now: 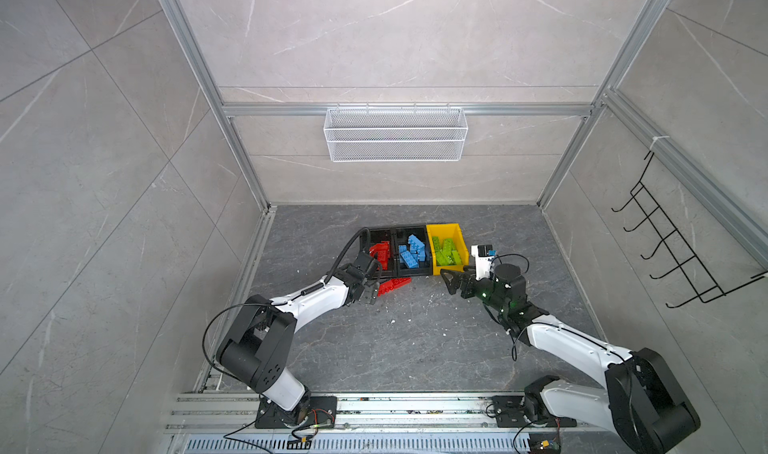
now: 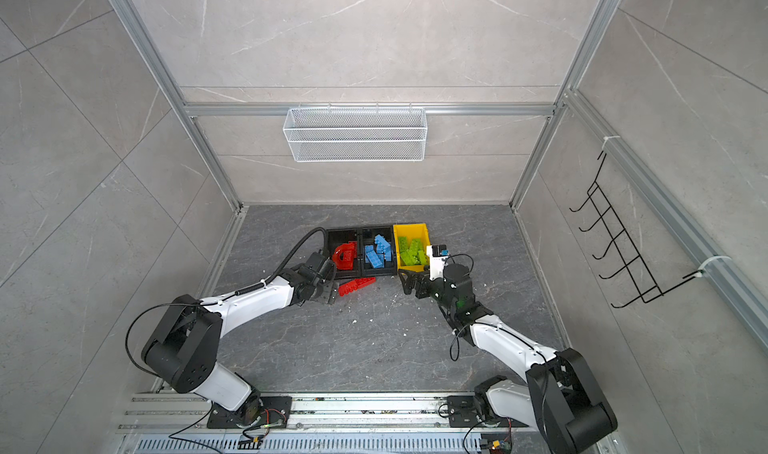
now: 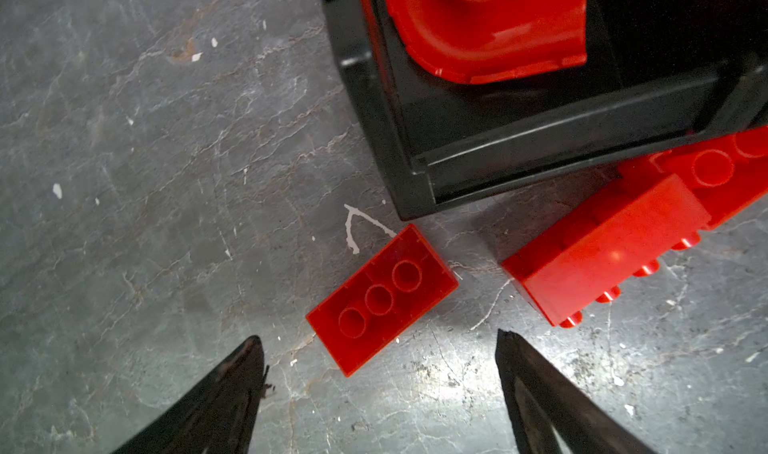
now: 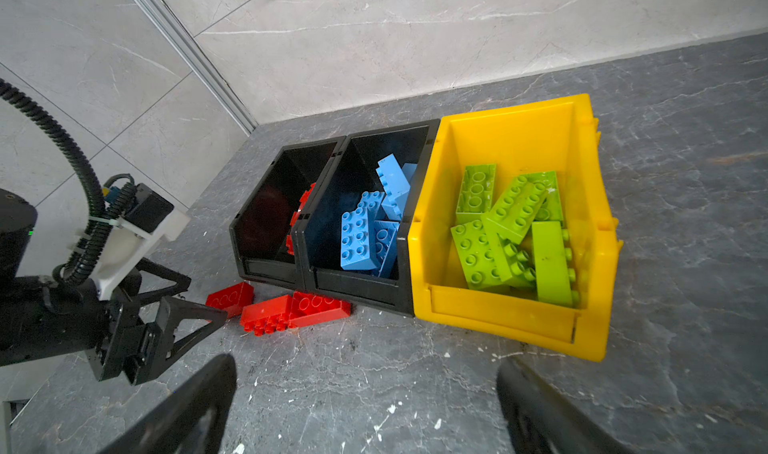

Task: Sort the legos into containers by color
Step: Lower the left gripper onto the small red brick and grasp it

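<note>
I have two matching arms, my left arm (image 1: 320, 298) and my right arm (image 1: 573, 344): glossy white shells between bulky, rounded black joints, each on a black base plate (image 1: 326, 406) trailing thin red and black wires. A ribbed black hose (image 1: 349, 248) runs along my left forearm, and a thin black cable (image 1: 212, 323) loops beside its big joint. My right wrist carries a white camera bracket (image 1: 482, 265) with a blue plug, and a small green light (image 1: 482, 295). My left gripper (image 3: 378, 337) and right gripper (image 4: 365, 360) have black, tapering, triangular fingers (image 3: 224, 389).
</note>
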`<state>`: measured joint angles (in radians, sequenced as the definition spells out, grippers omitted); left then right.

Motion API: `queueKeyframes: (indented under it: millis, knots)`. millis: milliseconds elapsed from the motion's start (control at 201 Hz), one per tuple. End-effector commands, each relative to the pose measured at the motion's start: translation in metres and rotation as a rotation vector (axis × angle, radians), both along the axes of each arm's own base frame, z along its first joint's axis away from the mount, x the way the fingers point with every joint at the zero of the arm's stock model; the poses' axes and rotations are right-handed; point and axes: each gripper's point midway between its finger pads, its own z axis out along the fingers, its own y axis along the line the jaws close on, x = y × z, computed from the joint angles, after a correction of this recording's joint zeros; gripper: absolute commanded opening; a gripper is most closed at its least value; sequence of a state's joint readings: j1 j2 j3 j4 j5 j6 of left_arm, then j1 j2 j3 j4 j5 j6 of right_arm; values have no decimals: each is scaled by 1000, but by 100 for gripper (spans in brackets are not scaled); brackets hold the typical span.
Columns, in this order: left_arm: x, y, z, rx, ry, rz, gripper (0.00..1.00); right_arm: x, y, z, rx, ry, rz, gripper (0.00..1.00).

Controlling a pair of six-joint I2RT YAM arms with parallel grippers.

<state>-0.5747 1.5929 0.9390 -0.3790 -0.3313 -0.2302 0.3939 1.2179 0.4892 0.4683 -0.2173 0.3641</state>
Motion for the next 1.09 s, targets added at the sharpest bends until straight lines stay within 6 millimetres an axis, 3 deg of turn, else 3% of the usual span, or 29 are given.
queueKeyframes:
  millis: [0,383,662,761,975,1090]
  knots:
    - [18,-16,6,-32,-15,-104,92,2,4,14,20,-20,13,100]
    - [27,-26,-10,-119,96,-169,93,1,4,15,19,-24,14,100]
    - [-9,-35,-26,-244,242,-136,91,1,5,14,18,-20,19,100]
    - [-20,-36,-23,-279,251,-116,90,1,5,13,18,-16,21,100]
    - [-36,-43,3,-300,186,-128,89,2,6,12,16,-14,22,100]
    - [-26,-24,7,-219,122,-45,88,2,6,11,17,-11,25,100]
